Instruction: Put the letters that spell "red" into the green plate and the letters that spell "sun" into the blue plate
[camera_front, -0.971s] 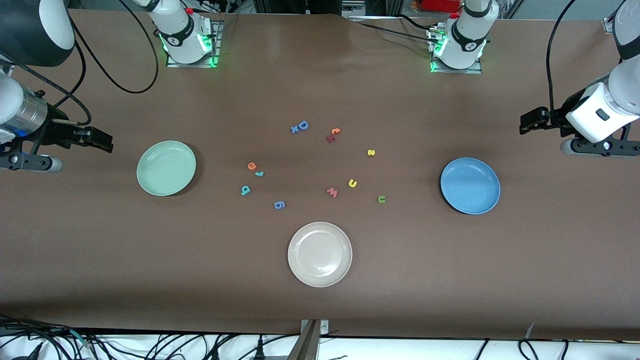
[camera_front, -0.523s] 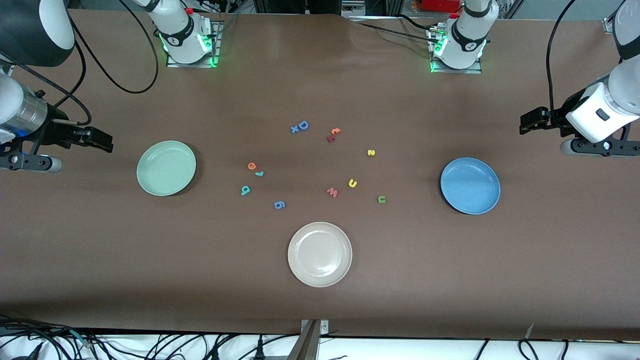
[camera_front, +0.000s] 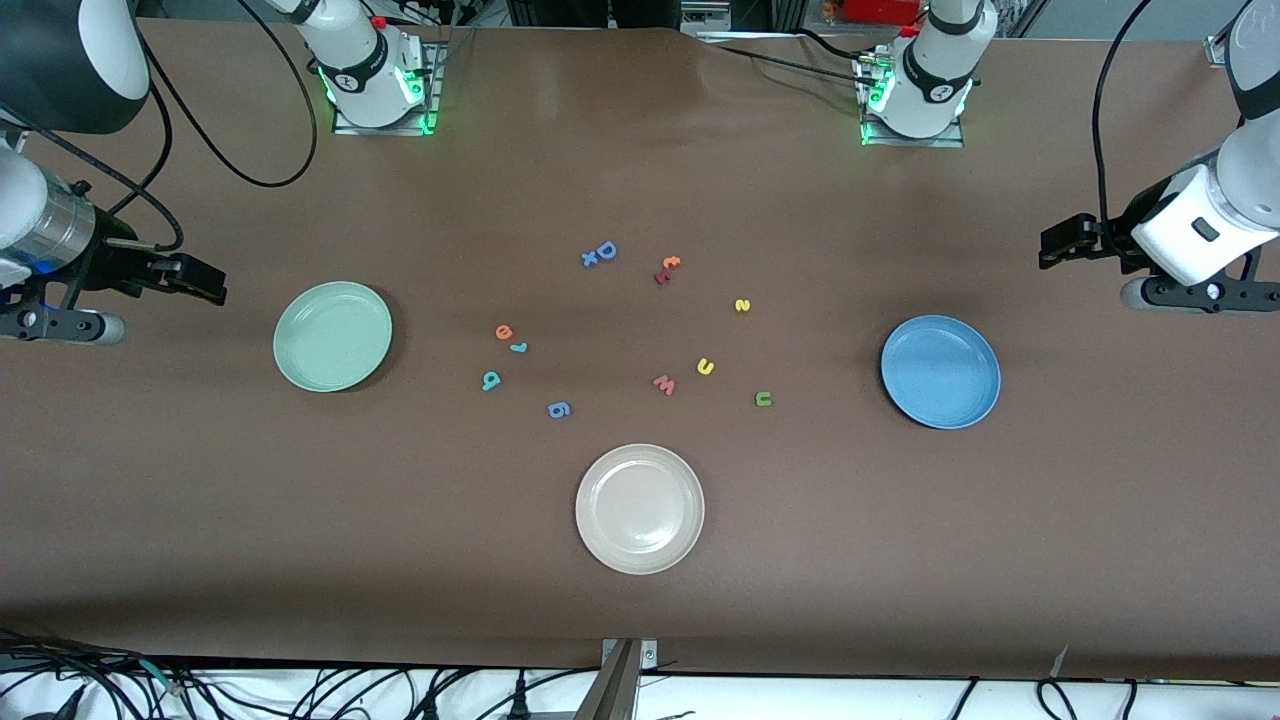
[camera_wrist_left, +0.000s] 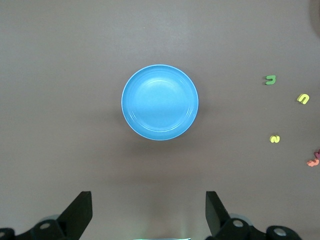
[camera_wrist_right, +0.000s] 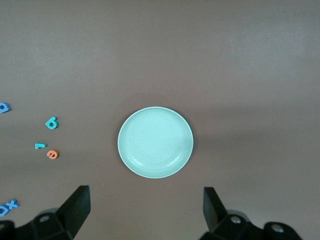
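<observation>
Front view shows the brown surface (camera_front: 640, 180) carrying three plates: the green plate (camera_front: 333, 336) toward the right arm's end, the blue plate (camera_front: 940, 371) toward the left arm's end, and a beige-white plate (camera_front: 640, 509) between them, nearest the front camera. Nothing lies in any plate and nothing stands between the plates and the letters. Both arms wait high at the table's ends: the right gripper (camera_front: 205, 282) hangs past the green plate, the left gripper (camera_front: 1060, 243) past the blue plate, each with fingers wide apart and empty; the wrist views cut off all but the fingertips. Among the scattered foam letters, a blue "D" (camera_front: 606, 250) with a small blue cross touching it lies farthest from the camera, a blue "g" (camera_front: 559, 409) nearer. The orange "e" (camera_front: 504, 332), teal "r" (camera_front: 519, 347) and teal "d" (camera_front: 490, 380) cluster toward the green plate. The yellow "s" (camera_front: 742, 305), yellow "u" (camera_front: 705, 367) and green "n" (camera_front: 763, 399) lie toward the blue plate, a pinkish "w" (camera_front: 664, 384) just beside the "u". Two small red-orange pieces (camera_front: 666, 269) overlap; their shapes are hard to read.
</observation>
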